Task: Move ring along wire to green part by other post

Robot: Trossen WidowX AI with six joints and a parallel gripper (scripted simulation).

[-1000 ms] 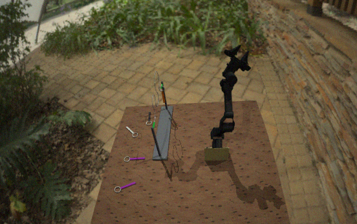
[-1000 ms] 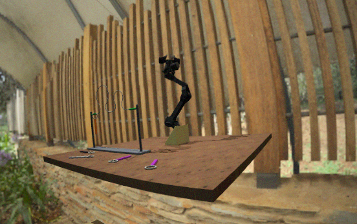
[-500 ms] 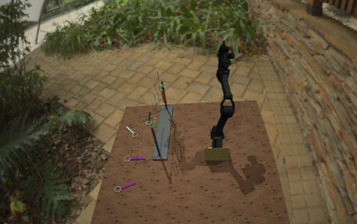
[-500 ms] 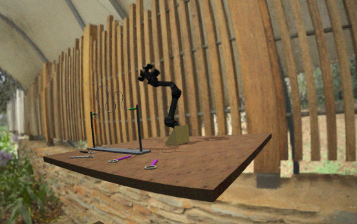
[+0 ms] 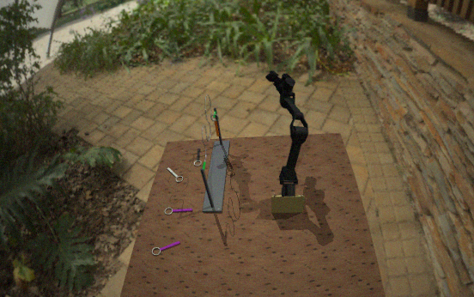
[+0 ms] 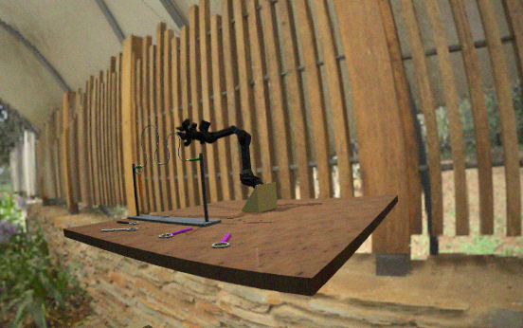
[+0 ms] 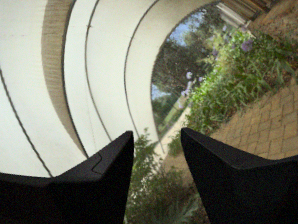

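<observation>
Two purple-handled rings (image 5: 179,210) (image 6: 181,231) are lying on the surface (image 5: 275,257) (image 6: 303,246), lower left of the top frame; a white-handled one (image 5: 173,172) (image 6: 114,229) is lying above.

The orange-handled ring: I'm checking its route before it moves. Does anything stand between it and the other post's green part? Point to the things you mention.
Yes: the thin grey wire (image 6: 156,137), which bends up and down between the ring (image 6: 139,169) and that green part (image 5: 203,165) (image 6: 192,159).
</observation>
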